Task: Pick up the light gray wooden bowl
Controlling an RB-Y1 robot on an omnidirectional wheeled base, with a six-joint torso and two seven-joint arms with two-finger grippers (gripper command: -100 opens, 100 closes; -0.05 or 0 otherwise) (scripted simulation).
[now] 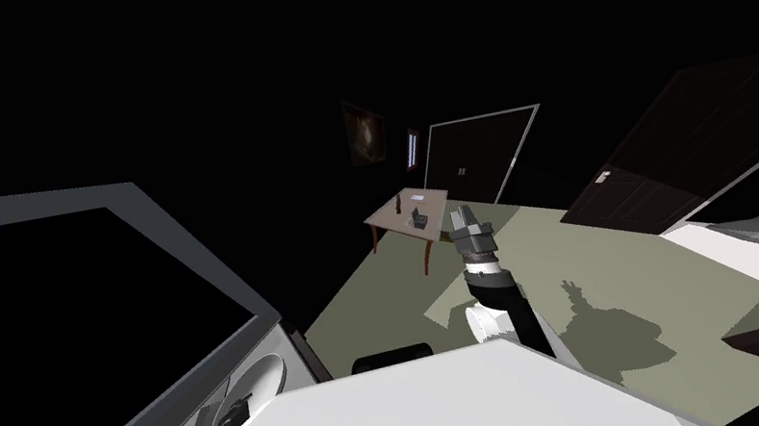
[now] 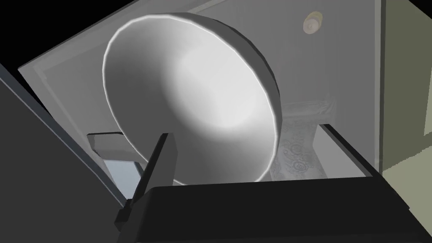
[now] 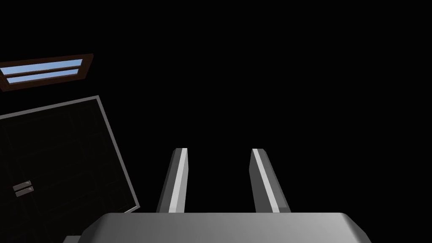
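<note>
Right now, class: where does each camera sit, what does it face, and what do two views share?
Head: atop the torso, looking down towards a far table; right forearm shows.
Left wrist: on the left hand, facing the light grey bowl; left gripper open.
Right wrist: on the right hand, held forward; right gripper open.
Shared: head and left wrist show the bowl.

I'm not reading any text, labels, brands or numbers anywhere right now. The light grey bowl (image 2: 198,84) is showing a plain surface. The pale piece (image 2: 299,143) right behind it is only giving me swirly embossed patterns, not letters. The dark picture (image 1: 364,133) on the far wall is coming through too dim for me to make anything out.
</note>
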